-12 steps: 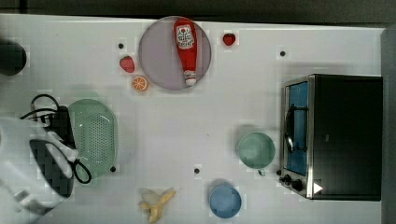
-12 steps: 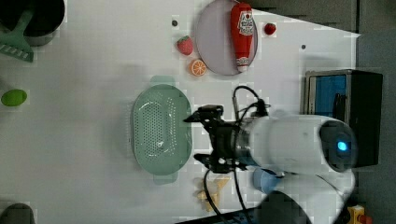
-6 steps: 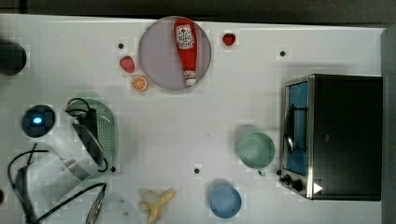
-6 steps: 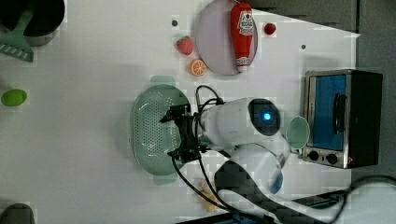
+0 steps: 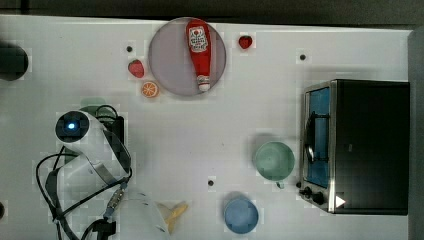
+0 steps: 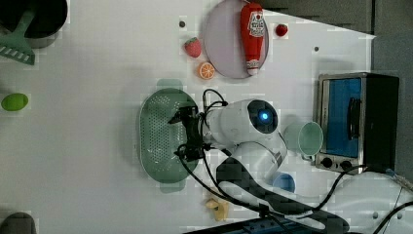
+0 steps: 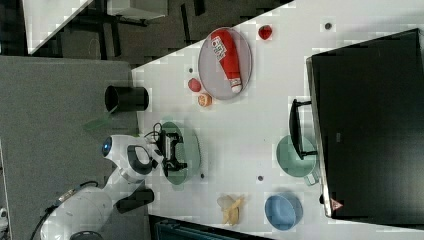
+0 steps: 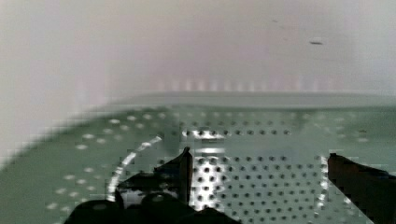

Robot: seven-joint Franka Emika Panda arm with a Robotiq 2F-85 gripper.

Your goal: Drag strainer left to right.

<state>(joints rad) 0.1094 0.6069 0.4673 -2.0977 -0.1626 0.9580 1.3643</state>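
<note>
Two black fingers are seen spread wide apart, with nothing held between them, just over the holey bottom of the strainer. That gripper hangs inside the strainer near its long side wall, in the left view.

One white table is seen, flat and smooth. One toaster oven is placed at the top view's right, boxy, black and shiny, with a blue glass door. One white round robot arm is bent over the strainer. One strainer is found at the top view's left, mostly hidden there by the arm; it is pale green plastic, long with round ends, dotted with tiny holes. One round grey plate is topped by one red ketchup bottle. Two round cups are counted: one green, one blue. Two red strawberries and one orange slice are seen.
</note>
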